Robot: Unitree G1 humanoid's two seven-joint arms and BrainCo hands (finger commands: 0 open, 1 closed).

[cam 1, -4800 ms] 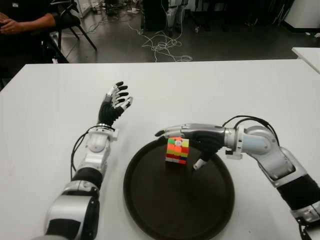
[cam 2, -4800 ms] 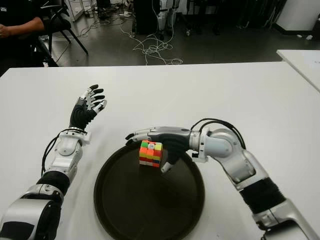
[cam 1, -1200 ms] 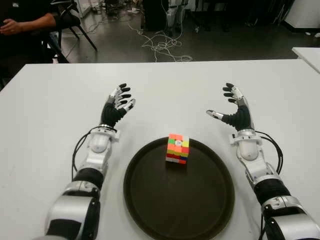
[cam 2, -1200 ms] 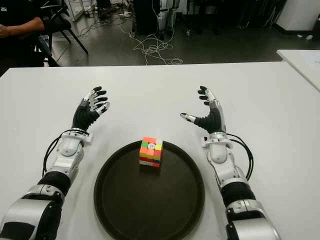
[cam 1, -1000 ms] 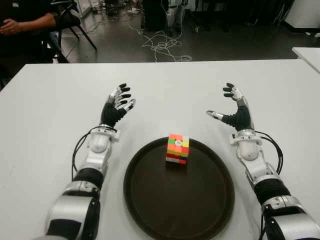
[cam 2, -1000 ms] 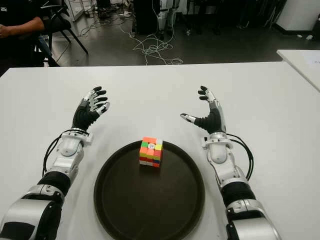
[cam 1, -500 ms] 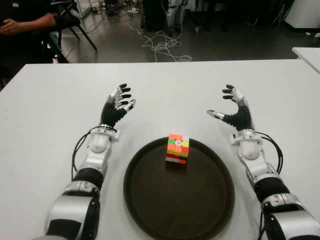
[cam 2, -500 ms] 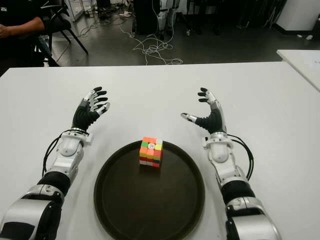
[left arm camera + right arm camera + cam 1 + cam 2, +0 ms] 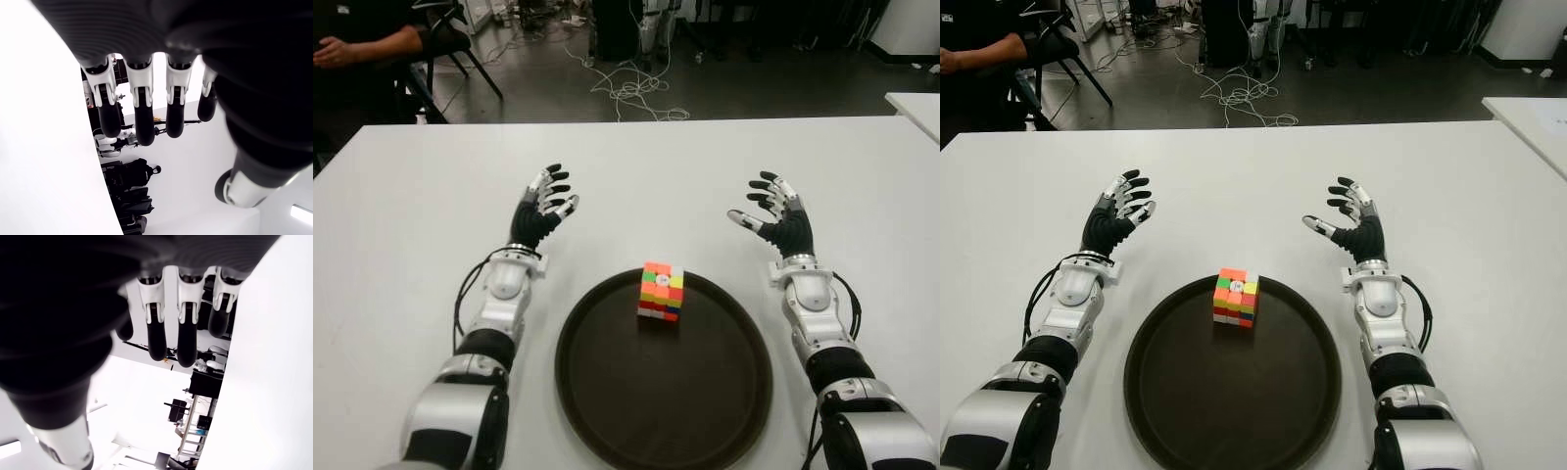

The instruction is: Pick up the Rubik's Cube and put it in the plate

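The Rubik's Cube point(image 9: 661, 291) stands upright inside the round dark plate point(image 9: 705, 411), near the plate's far rim. No hand touches it. My right hand point(image 9: 773, 211) is raised over the white table, to the right of the plate and beyond its rim, fingers spread and empty. My left hand point(image 9: 546, 201) is up on the plate's left side, fingers spread too, holding nothing. In both wrist views the fingers point(image 9: 187, 342) extend straight with nothing between them.
The white table point(image 9: 431, 196) stretches around the plate. A person sits at the far left point(image 9: 357, 44) beside a chair. Cables point(image 9: 631, 88) lie on the floor beyond the table. Another white table's corner point(image 9: 915, 103) shows at the right.
My right hand let go of the cube inside the plate and drew back to the right; in the last second it has shifted slightly further right and turned. Cube and left hand stay put.
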